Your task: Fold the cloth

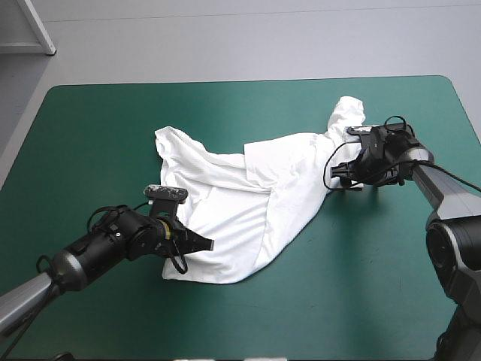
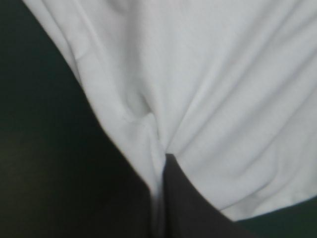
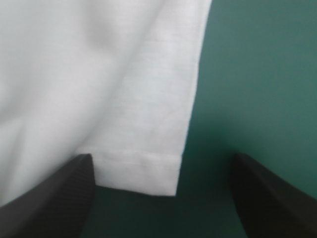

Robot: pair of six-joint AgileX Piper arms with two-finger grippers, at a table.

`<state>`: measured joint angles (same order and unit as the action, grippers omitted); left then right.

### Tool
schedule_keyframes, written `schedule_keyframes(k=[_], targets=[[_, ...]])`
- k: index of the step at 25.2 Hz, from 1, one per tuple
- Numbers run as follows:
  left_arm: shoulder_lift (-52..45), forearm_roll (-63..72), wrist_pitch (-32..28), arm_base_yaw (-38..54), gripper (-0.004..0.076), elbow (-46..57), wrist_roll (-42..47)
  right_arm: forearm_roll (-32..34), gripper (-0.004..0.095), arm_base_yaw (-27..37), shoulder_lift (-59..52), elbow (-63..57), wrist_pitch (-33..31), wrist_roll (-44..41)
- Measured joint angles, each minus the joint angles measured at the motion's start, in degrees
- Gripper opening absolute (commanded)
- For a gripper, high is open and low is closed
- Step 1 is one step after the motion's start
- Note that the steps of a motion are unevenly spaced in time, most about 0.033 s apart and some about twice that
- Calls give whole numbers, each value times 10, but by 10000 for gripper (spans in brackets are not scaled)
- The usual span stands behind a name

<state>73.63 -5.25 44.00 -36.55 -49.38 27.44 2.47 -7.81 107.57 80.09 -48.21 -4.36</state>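
The white T-shirt (image 1: 255, 203) lies crumpled and partly spread across the middle of the table, one sleeve reaching toward the far right. My left gripper (image 1: 201, 243) sits at the shirt's near-left edge. In the left wrist view it (image 2: 161, 198) is shut, with a fold of the T-shirt (image 2: 208, 89) pinched between the fingers. My right gripper (image 1: 340, 174) is at the shirt's right side, low over the cover. In the right wrist view it (image 3: 161, 198) stands open, and a hemmed edge of the T-shirt (image 3: 138, 173) lies just ahead, between the fingers.
Bare teal-green cover (image 1: 98, 150) surrounds the shirt on all sides, widest at the left and along the near edge. The right arm comes in close to the table's right edge (image 1: 470, 128).
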Motion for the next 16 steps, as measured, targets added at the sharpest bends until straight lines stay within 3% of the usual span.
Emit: schedule_keyframes(k=[3, 5, 7, 8, 10, 16], targets=[[-27, -30, 52, 0, -10, -36, 14, -14, 668, 1, 9, 4, 1, 9], [-44, -39, 78, 0, -10, -56, 19, -17, 572, 1, 13, 7, -2, 17], [-57, -43, 94, 0, -10, -70, 19, -25, 388, 1, 17, 10, 0, 26], [-64, -43, 102, 0, -10, -76, 19, -25, 187, 1, 18, 12, 2, 31], [-77, -49, 120, -1, -10, -88, 20, -35, -10, 1, 22, 14, 18, 44], [-83, -100, 181, -1, -10, -119, 20, -39, -18, 1, 11, 11, 20, 44]])
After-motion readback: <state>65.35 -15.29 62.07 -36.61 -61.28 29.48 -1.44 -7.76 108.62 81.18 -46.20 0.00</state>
